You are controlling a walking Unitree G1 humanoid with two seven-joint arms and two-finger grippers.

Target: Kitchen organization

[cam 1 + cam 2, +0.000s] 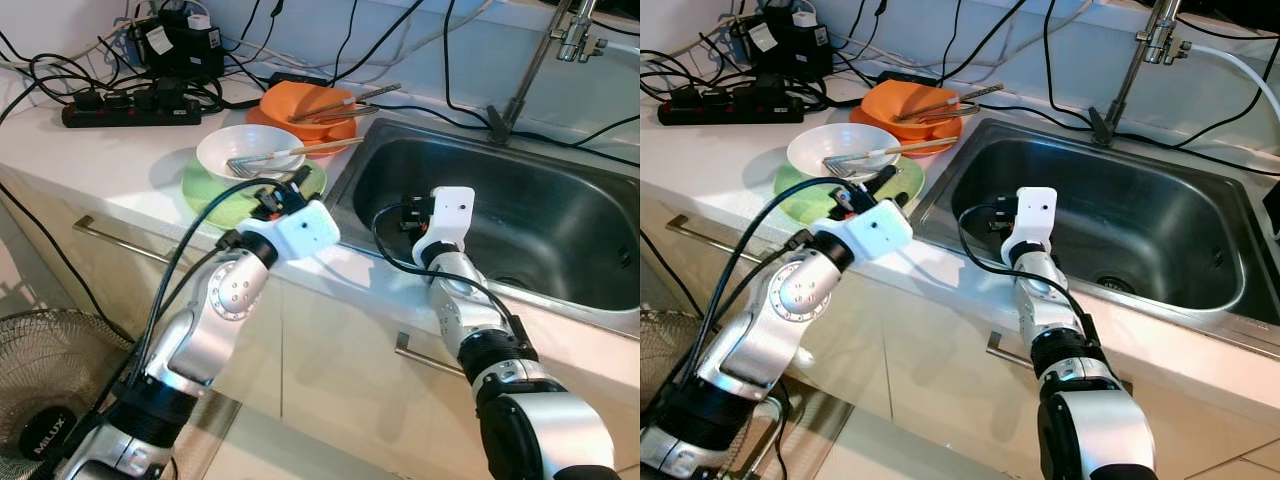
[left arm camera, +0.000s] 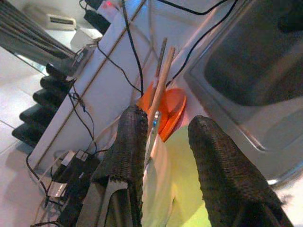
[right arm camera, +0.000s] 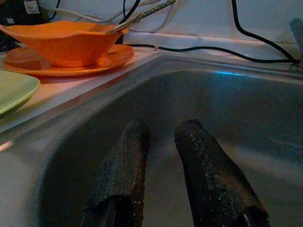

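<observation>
Silver forearms fill the lower part of the head views, one at lower left, one at lower right. At the end of the left one, the left gripper point(image 2: 163, 156) sits at centre-left of the frame, its black fingers point(image 2: 124, 156) parted with nothing between them, the tips just at the near rim of the green plate point(image 1: 208, 195). On that plate stands the white bowl point(image 1: 250, 148), with a fork point(image 1: 255, 160) and chopsticks point(image 1: 315, 149) lying across it. Up and to the right sit the orange bowl point(image 1: 305, 103) on its orange plate point(image 3: 61, 68), more utensils resting in it, and a black power strip point(image 1: 130, 110) occupies the upper left.

My reading: dishes are to be moved off the counter, and the reach for the white bowl stack is in hand, nothing grasped yet. Next the left fingers need to close on the bowl's rim or a utensil without tipping the loose fork.

Bent at the elbow, the left arm angles up and right. By contrast the right arm rises straight from the lower right, and the right gripper point(image 3: 161, 170) hangs inside the steel sink point(image 1: 560, 200), fingers slightly apart and empty.
</observation>
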